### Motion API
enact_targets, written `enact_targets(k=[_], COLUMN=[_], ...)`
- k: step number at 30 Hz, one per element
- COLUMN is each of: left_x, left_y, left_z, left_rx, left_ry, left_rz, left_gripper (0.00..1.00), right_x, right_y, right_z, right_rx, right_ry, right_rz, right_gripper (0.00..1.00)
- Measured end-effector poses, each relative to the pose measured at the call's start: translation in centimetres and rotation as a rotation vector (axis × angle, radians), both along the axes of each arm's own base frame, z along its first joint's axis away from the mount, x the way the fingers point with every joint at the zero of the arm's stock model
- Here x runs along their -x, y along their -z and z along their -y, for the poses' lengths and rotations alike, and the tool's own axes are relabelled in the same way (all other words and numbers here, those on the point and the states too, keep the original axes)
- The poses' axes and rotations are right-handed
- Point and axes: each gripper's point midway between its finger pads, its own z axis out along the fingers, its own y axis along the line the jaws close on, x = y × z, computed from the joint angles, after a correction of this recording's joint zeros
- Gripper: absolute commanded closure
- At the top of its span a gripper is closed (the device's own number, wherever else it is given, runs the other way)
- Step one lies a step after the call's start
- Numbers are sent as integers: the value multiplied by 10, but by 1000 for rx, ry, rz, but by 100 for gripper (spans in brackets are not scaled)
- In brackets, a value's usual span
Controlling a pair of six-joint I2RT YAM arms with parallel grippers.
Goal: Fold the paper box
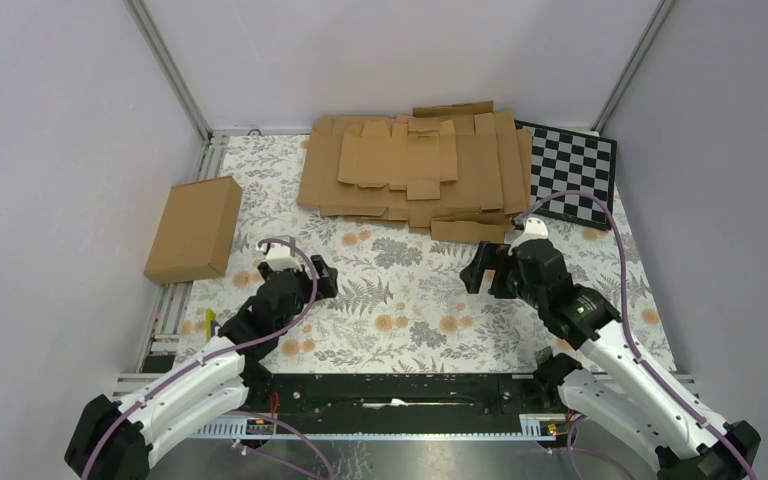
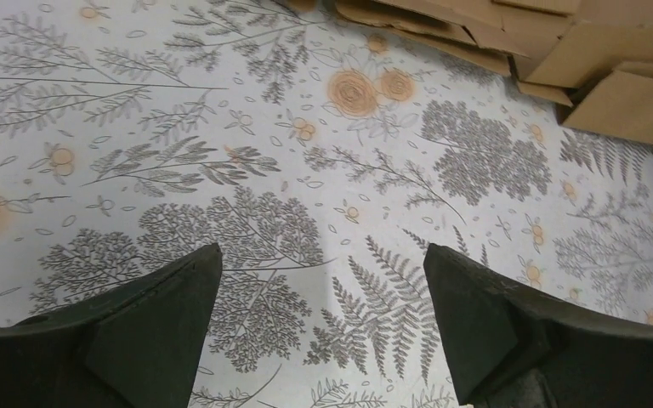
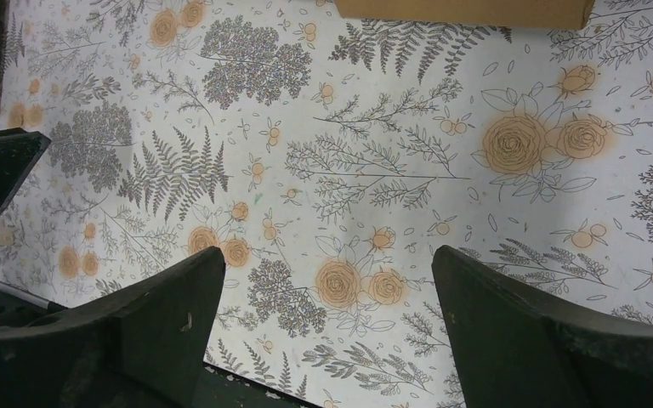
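Note:
The paper box [image 1: 398,158] lies flat and unfolded, a small tabbed brown blank on top of the stack of wider cardboard sheets [image 1: 480,185] at the back of the table. Both grippers hover low over the floral tablecloth, well in front of the stack. My left gripper [image 1: 322,278] [image 2: 321,255] is open, with only the cloth between its black fingers. Facing it from the right, my right gripper [image 1: 480,268] [image 3: 327,253] is also open and holds nothing. In the wrist views only edges of the cardboard sheets [image 2: 612,59] [image 3: 468,10] show.
A closed brown carton [image 1: 195,228] sits at the left edge of the table. A checkerboard [image 1: 572,172] lies at the back right, partly under the sheets. Grey walls and metal posts close in the table. The left gripper's finger [image 3: 0,170] shows in the right wrist view.

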Motion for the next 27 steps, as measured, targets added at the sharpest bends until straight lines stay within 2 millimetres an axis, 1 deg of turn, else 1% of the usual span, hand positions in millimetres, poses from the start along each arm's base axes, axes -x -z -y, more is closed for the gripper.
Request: enact_targets(k=[4,6,9,13,16,20,21,23,24,27], left_x=[-4,-6,-14,-31,-50,-79,-85,-104,-112,-146], left_y=[-2,-4,-15,-31,-34,-27,-26,-24,-24,-22], left_z=[-9,-8,-3,6,12,15,14,13,14,14], left_rx=[-15,-18,-15,-21,-49,-73,-75,-75,-72,-47], left_ry=[-62,-73,-82,-90,-103,-104,-103,-100,-98,-91], left_rz=[-9,-18,-25,-30,-54,-99,-105,-119,-123,-141], left_gripper=[1,1,1,1,1,7,10,15,17,20], right_x=[-1,-2,-2,-3,-5,-7,-8,-8,-8,-9], right_y=[3,3,2,0,-3,-6,-6,-6,-6,-6], right_z=[-3,-6,-7,-8,-8,-8,-8,-8,-8,-9], right_rx=[-4,-12,-20,-23,-29,-29,-29,-27,-26,-26], right_ry=[-2,-10,-14,-15,-14,-13,-13,-14,-15,-15], right_rz=[-13,-17,-14,-7,10,27,28,29,29,29], right_gripper=[0,0,0,0,1,0,0,0,0,0])
